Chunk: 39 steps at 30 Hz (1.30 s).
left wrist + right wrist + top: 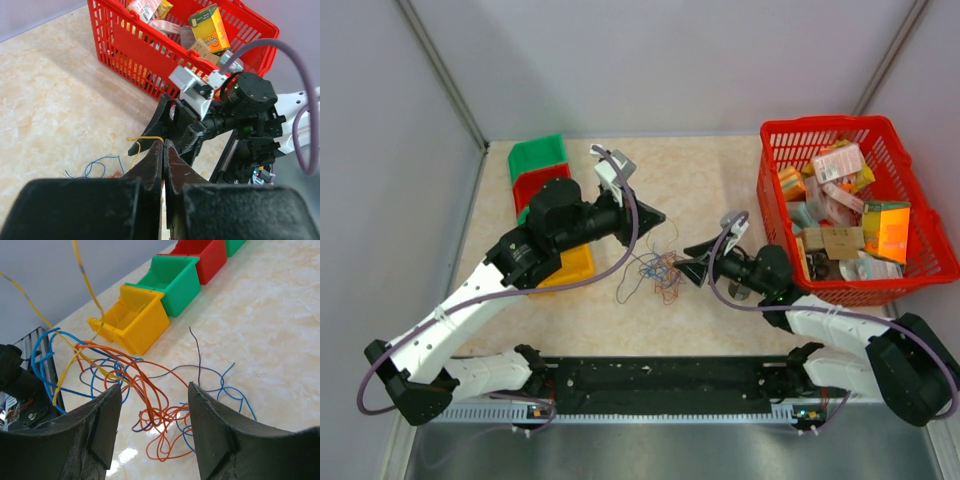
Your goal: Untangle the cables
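Observation:
The cables (656, 270) lie as a loose tangle of thin blue, orange and purple wires on the table between my two grippers. My left gripper (653, 215) hangs above them, shut on a thin yellow cable (144, 138) that leaves its fingertips. My left gripper (164, 144) shows closed in the left wrist view. The yellow cable (84, 281) rises slack out of the tangle (161, 416) in the right wrist view. My right gripper (694, 268) is open, low at the tangle's right side. Its jaws (155, 387) stand wide apart over the orange loops, holding nothing.
A red basket (772, 200) full of packets stands at the right, close behind my right arm. Green (540, 152), red (532, 186) and yellow (576, 266) bins stand in a row at the left, under my left arm. The bins also show in the right wrist view (134, 316).

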Motion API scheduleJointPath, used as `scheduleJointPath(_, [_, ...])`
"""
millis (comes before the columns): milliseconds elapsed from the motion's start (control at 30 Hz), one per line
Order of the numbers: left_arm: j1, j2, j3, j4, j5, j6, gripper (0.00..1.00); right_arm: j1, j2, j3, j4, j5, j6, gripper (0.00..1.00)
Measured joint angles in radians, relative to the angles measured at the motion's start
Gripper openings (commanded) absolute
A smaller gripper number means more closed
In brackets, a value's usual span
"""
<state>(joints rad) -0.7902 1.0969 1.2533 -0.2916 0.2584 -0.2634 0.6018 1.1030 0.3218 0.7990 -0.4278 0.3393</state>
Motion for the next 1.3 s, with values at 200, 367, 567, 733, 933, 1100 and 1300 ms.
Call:
scheduleJointPath(200, [0.0, 0.001, 0.0, 0.001, 0.043, -0.008, 0.0, 0.005, 0.079, 0.016, -0.018, 0.008, 0.0, 0.46])
scheduleJointPath(367, [0.0, 0.0, -0.012, 0.029, 0.078, -0.041, 0.0, 0.022, 0.101, 0.021, -0.019, 0.007, -0.001, 0.46])
scheduleJointPath(567, [0.0, 0.0, -0.023, 0.053, 0.097, -0.067, 0.0, 0.057, 0.1, 0.021, -0.018, 0.012, -0.023, 0.27])
scheduleJointPath(733, [0.0, 0.0, -0.023, 0.057, 0.097, -0.073, 0.0, 0.07, 0.091, 0.022, -0.027, 0.051, -0.039, 0.0])
scheduleJointPath(933, [-0.003, -0.017, 0.04, -0.032, -0.08, -0.016, 0.0, 0.076, 0.089, 0.063, -0.155, 0.288, -0.04, 0.0])
scheduleJointPath(1100, [-0.003, -0.202, 0.044, -0.047, -0.377, 0.067, 0.0, 0.076, 0.143, 0.159, -0.336, 0.552, -0.023, 0.0])
scheduleJointPath(1300, [-0.003, -0.429, 0.147, 0.023, -0.646, 0.237, 0.0, 0.069, 0.231, 0.238, -0.492, 0.727, 0.011, 0.0])
